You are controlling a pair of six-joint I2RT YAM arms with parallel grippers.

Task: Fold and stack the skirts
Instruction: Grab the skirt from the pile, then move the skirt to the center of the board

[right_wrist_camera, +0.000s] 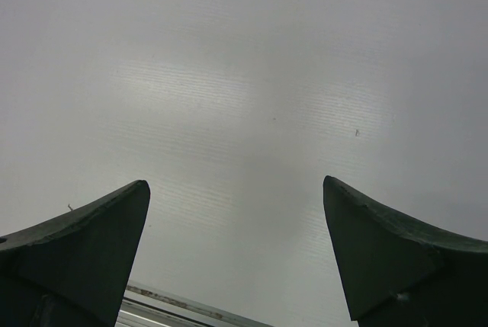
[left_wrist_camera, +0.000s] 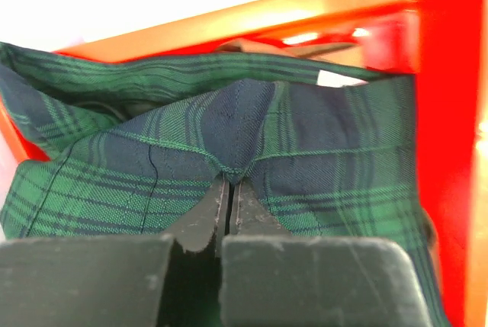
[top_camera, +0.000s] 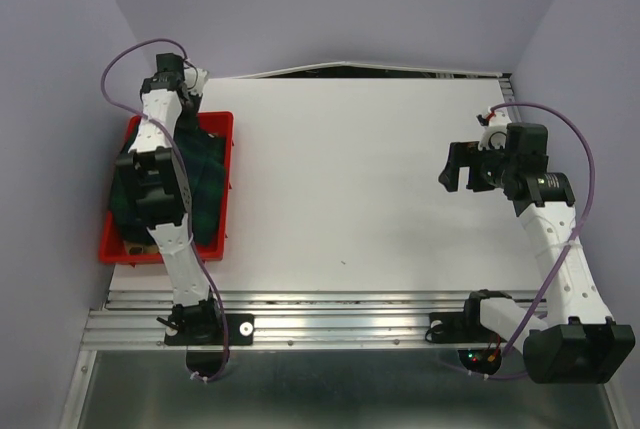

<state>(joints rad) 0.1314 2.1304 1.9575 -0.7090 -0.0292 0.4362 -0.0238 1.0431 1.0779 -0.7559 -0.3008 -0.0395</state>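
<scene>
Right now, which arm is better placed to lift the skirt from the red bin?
Left. The left end effector is shut on the skirt inside the red bin; the right end effector hangs open over bare table.

Overhead plus wrist close-ups: skirt point(left_wrist_camera: 328, 152), table point(right_wrist_camera: 244, 75)

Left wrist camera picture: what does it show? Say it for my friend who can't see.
The left gripper, its dark jaws shut, pinches a raised fold of a green and navy plaid fabric skirt. The skirt lies bunched inside a red plastic bin.
</scene>
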